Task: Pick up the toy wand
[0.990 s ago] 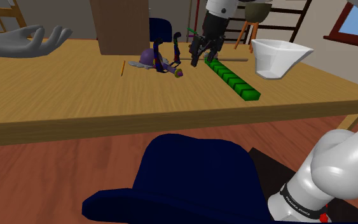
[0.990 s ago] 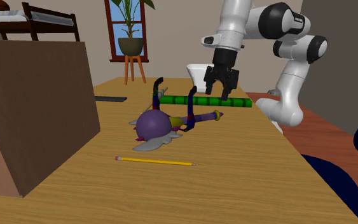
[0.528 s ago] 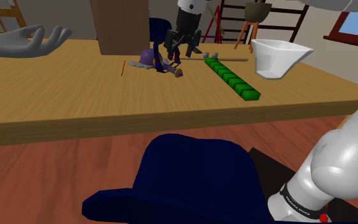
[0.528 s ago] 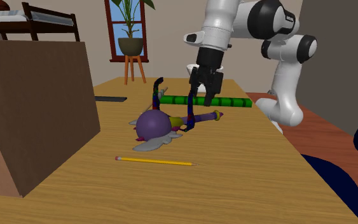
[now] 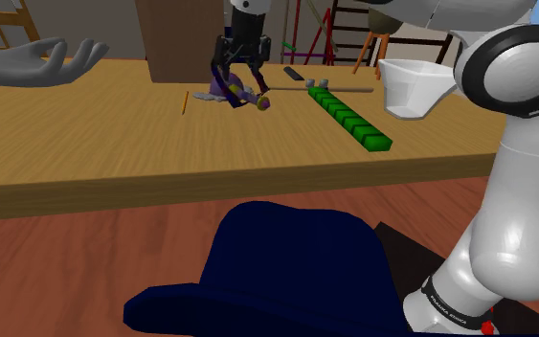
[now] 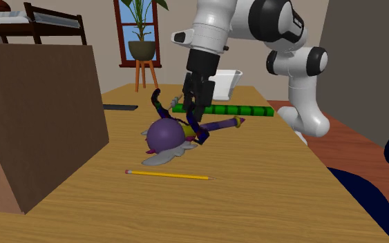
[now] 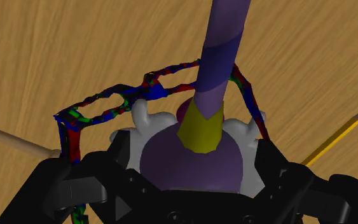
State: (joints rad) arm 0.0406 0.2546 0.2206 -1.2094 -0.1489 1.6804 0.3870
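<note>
The black gripper (image 6: 194,98) hangs low over the wooden table (image 6: 269,186), pointing down at the head of the toy wand (image 6: 175,133). Its fingers stand apart, one on each side of the wand's purple ball, and nothing is clasped between them. In the wrist view the ball sits between the two finger bodies (image 7: 75,191), with white fin-like pieces at its sides; whether the fingers brush those pieces is hard to say from here.

The toy wand lies flat on the table, near the middle of its far half in the shoulder view (image 5: 240,93). From the ball a yellow cone leads into a purple shaft that runs away from the gripper, and thin loops striped red, blue and green arch around the ball.

A yellow pencil (image 6: 169,175) lies on the table on the near side of the wand in the second exterior view, apart from it. A large brown box (image 6: 34,117) stands at that view's left. Beyond the wand lies a row of green blocks (image 6: 234,110) and, further back, a white container (image 6: 227,79). In the shoulder view a dark blue chair (image 5: 296,268) fills the foreground, and a grey sculpted hand (image 5: 37,62) rests at the table's left end.
</note>
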